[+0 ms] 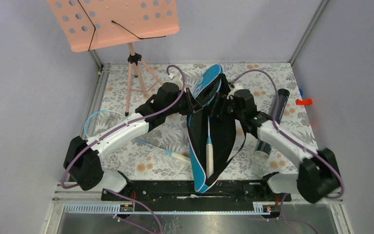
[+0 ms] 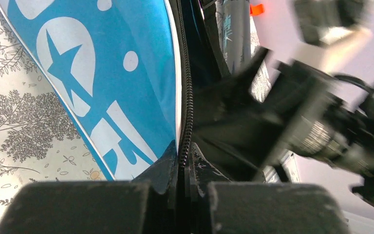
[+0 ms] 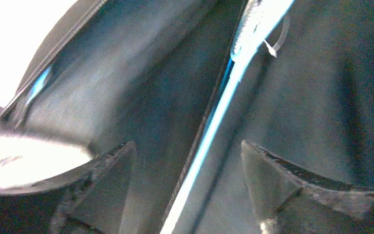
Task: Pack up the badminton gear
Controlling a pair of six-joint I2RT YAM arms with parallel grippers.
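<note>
The blue racket bag point(image 1: 200, 165) lies open in the middle of the table, its dark lining showing. My left gripper point(image 1: 191, 101) is shut on the bag's zipper edge point(image 2: 187, 112), holding the blue flap point(image 2: 126, 73) up. One light-blue racket point(image 1: 208, 141) lies inside the bag, cream handle toward me. My right gripper point(image 1: 220, 108) is inside the bag and open. Its fingers point(image 3: 119, 156) stand either side of the racket's light-blue shaft point(image 3: 214, 126) without touching it. A second racket point(image 1: 100, 123) lies on the table to the left, partly under my left arm. A dark tube point(image 1: 281, 105) lies at the right.
A pink music stand point(image 1: 114, 22) on a tripod point(image 1: 135, 78) stands at the back left. The dark tube's lower end shows by my right arm. A small orange object point(image 1: 303, 102) lies near the right wall. Grey walls close the table in on three sides.
</note>
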